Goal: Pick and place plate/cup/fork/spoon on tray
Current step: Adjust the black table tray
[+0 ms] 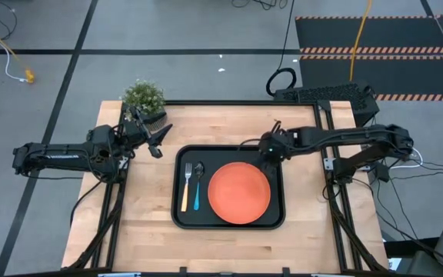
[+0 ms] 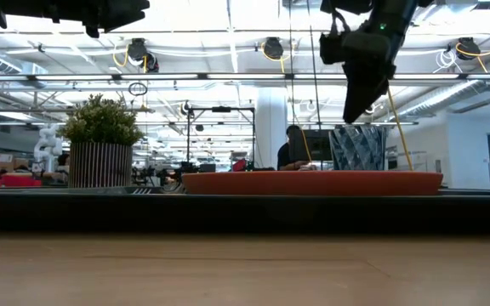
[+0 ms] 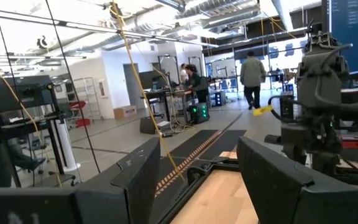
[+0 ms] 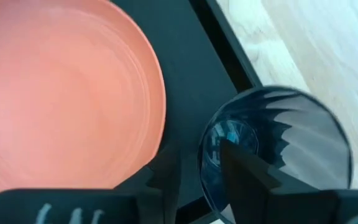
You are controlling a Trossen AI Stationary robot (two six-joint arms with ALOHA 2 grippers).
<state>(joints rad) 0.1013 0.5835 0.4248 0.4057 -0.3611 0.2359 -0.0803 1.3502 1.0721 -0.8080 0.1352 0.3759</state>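
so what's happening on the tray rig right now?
The right gripper is at the cup in the tray's far right corner, one finger inside its rim. The plate, fork and spoon already lie on the tray. The left gripper waits open near the plant.

Table (image 1: 229, 245): pale wood, planked, matt. Tray (image 1: 275, 219): black, smooth. Plate (image 1: 239, 193): orange plastic, smooth, faint sheen. Cup (image 4: 278, 149): dark blue, translucent, faceted, glossy. Fork (image 1: 185, 187): orange-tan handle, silver metal tines. Spoon (image 1: 198, 185): light blue handle, silver metal bowl. Pot (image 2: 100, 165), at the table's 11 o'clock corner: ribbed wall.
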